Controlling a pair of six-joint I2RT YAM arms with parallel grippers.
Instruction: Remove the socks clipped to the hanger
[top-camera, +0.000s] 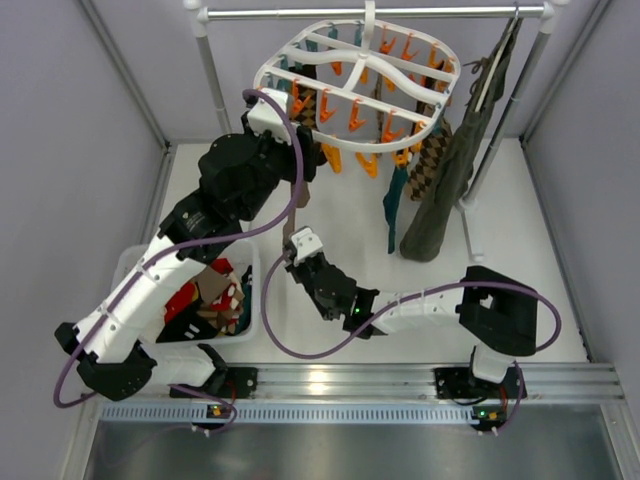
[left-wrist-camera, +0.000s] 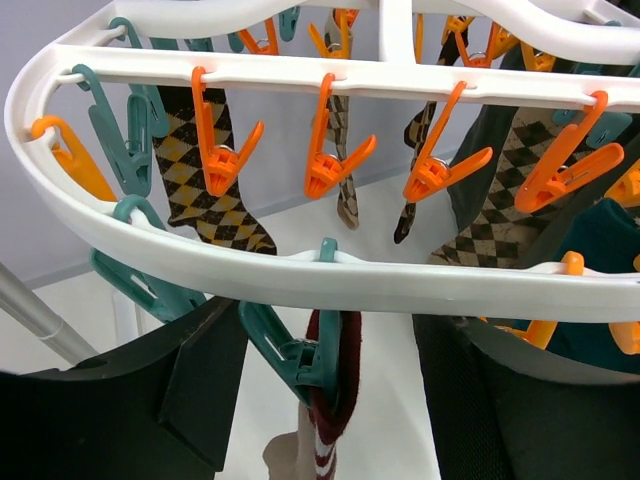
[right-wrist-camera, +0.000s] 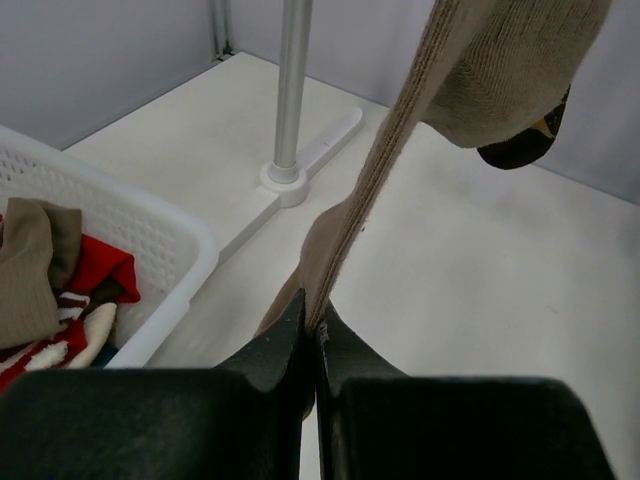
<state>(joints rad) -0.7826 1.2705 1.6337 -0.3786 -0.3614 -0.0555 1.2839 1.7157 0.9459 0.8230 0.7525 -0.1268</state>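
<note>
The white oval hanger (top-camera: 360, 85) hangs from the rail with orange and teal clips. At its near rim (left-wrist-camera: 330, 280) a teal clip (left-wrist-camera: 300, 355) pinches a tan sock (left-wrist-camera: 335, 385) by its maroon striped cuff. My left gripper (left-wrist-camera: 330, 410) is open, one finger (left-wrist-camera: 120, 400) on each side of that clip. The same sock (right-wrist-camera: 400, 150) stretches down to my right gripper (right-wrist-camera: 318, 325), which is shut on its lower part (top-camera: 292, 215). Argyle socks (left-wrist-camera: 210, 190) and a teal sock (top-camera: 395, 205) hang further back.
A white basket (top-camera: 252, 300) with removed socks stands at the near left, also in the right wrist view (right-wrist-camera: 170, 235). The rack's pole and foot (right-wrist-camera: 285, 175) stand just beyond it. An olive garment (top-camera: 450, 190) hangs at the right.
</note>
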